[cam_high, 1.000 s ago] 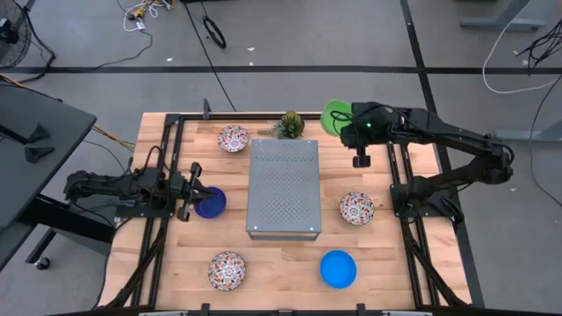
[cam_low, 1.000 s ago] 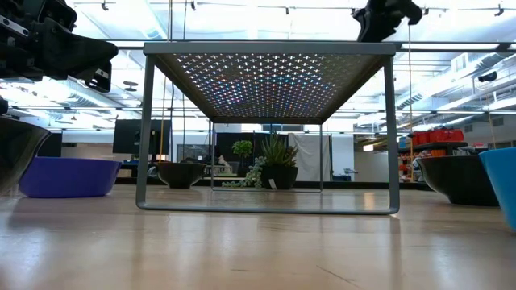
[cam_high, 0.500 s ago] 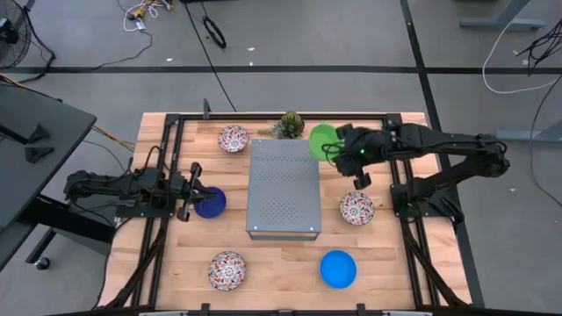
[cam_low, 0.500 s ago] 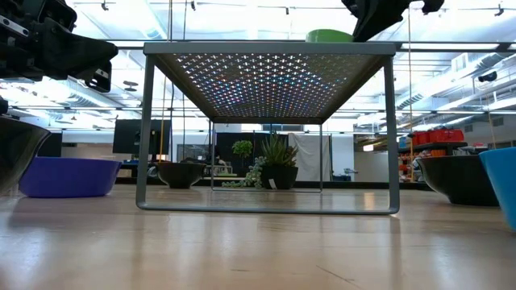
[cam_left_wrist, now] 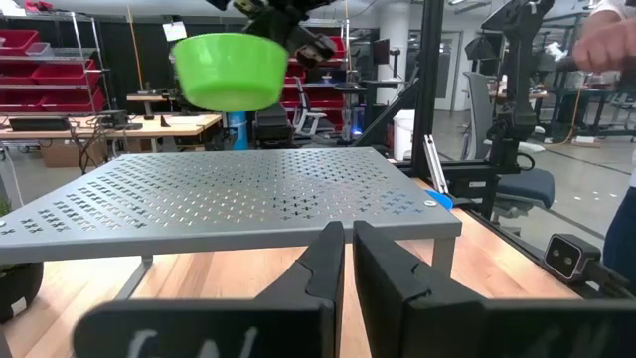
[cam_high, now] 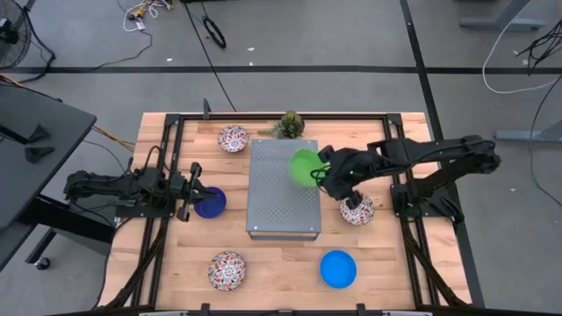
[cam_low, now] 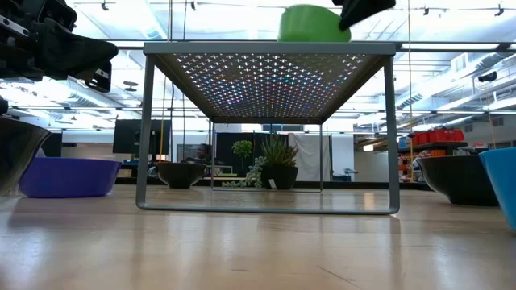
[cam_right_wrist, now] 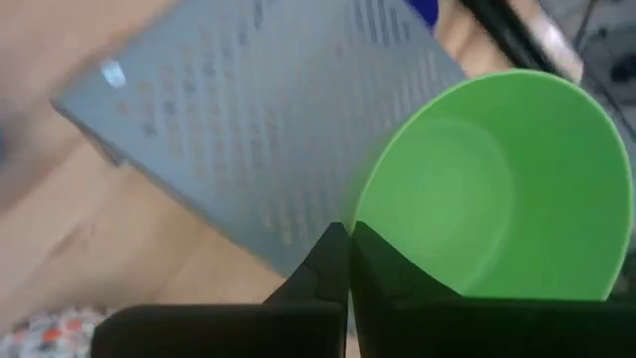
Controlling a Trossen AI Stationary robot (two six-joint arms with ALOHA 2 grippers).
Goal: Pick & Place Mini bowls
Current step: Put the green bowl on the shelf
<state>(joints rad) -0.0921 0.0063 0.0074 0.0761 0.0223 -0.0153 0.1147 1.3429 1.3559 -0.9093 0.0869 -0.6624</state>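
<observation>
My right gripper (cam_high: 323, 174) is shut on the bright green bowl (cam_high: 304, 167) and holds it above the far right part of the grey perforated box (cam_high: 283, 186). The bowl also shows in the low view (cam_low: 310, 22) and in the left wrist view (cam_left_wrist: 229, 70). My left gripper (cam_high: 191, 203) waits shut at the table's left, beside the dark blue bowl (cam_high: 212, 203), which stands on the table. Three floral bowls (cam_high: 233, 138) (cam_high: 227, 269) (cam_high: 356, 209) and the light blue bowl (cam_high: 338, 269) stand on the wood. My right gripper pinches the green bowl's rim (cam_right_wrist: 370, 231) on the side towards the table's right, between its two fingers. The fingers come from the table's right, slanting down. The bowl is lifted clear over the box top, tilted a little, its hollow (cam_right_wrist: 477, 199) facing the wrist camera.
A small spiky plant (cam_high: 289, 125) stands at the far edge behind the box. Black frame rails (cam_high: 392, 180) run along both sides of the table. Bare wood lies in front of the box between the near floral bowl and the light blue bowl.
My right gripper has carried the green bowl from the table's far right corner toward the left and near side, so that it now hangs over the box top. The gripper has stayed shut on the bowl.
</observation>
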